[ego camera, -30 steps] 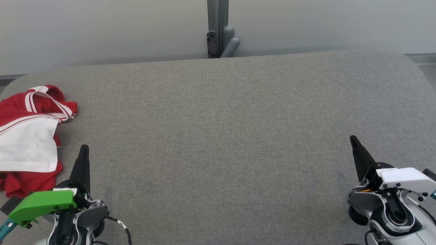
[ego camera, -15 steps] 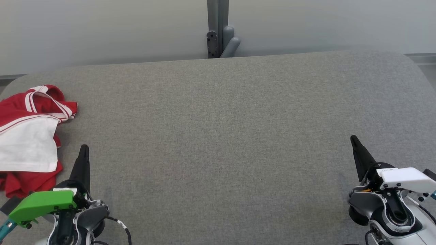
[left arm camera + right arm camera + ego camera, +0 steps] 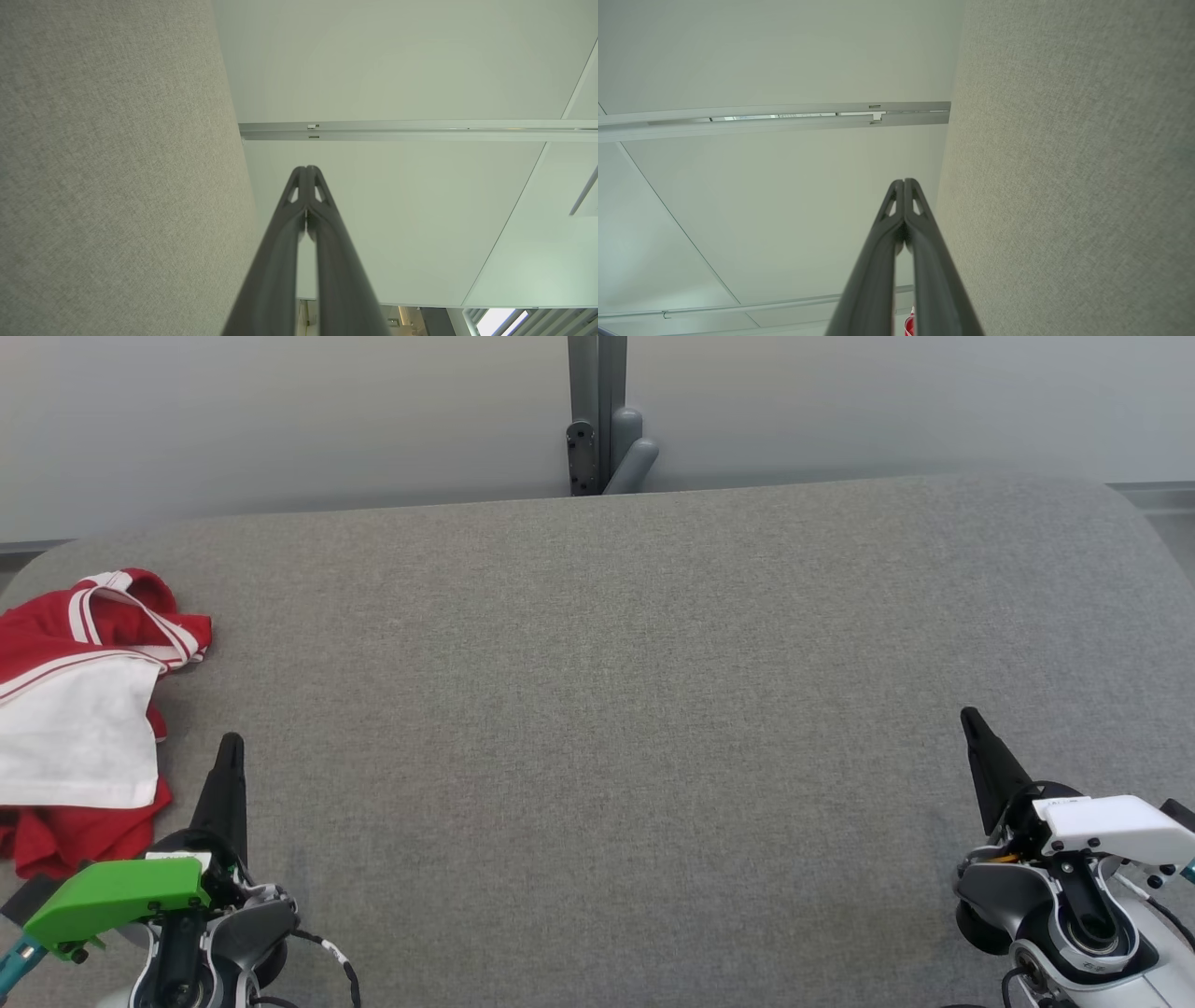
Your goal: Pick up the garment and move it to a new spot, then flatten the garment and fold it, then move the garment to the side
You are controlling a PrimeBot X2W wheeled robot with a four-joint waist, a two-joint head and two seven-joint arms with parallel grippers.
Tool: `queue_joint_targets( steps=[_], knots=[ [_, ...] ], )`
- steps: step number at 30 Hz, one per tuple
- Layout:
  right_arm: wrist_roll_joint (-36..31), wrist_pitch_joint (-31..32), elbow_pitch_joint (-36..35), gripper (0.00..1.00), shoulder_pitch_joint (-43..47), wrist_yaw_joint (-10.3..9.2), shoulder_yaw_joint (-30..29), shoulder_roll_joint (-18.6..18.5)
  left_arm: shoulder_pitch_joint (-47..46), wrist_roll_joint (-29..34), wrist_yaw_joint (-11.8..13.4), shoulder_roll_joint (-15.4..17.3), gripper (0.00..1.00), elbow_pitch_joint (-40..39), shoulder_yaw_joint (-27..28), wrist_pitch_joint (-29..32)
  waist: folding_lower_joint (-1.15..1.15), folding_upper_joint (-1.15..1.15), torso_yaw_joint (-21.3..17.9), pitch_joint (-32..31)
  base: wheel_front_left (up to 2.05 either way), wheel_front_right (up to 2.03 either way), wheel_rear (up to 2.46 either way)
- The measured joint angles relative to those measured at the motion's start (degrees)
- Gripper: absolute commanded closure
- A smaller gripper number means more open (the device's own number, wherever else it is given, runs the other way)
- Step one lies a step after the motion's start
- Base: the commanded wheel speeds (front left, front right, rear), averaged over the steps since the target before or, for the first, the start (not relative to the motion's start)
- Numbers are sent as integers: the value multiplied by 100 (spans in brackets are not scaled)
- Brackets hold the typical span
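Observation:
A red garment with white stripes and a white panel lies crumpled at the left edge of the grey table. A sliver of the red garment peeks out behind my right fingers in the right wrist view. My left gripper rests low at the front left, just right of the garment, shut and holding nothing. Both of its fingers press together at the tips. At the front right my right gripper is shut too, empty, far from the garment. Its tips meet against the pale wall.
A grey post with a bracket stands behind the table's far edge, in front of a pale wall. The table's grey fabric top spreads wide between the two grippers.

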Motion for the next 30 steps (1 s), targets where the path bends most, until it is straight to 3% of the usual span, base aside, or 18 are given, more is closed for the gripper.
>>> queue_joint_targets(
  steps=[20,21,30],
  knots=[
    [15,-42,-19,100,-2,0,30,-22,0,0,0,0,100,-1,0,0,0,0,0,0,0,0,0],
    [14,-42,0,0,11,0,34,-13,8,0,2,-2,0,16,-2,-5,0,0,0,0,0,0,0],
    [-127,-42,193,0,260,-1,89,229,237,22,3,-40,0,332,-111,-122,0,8,0,1,0,0,0]
  ],
)
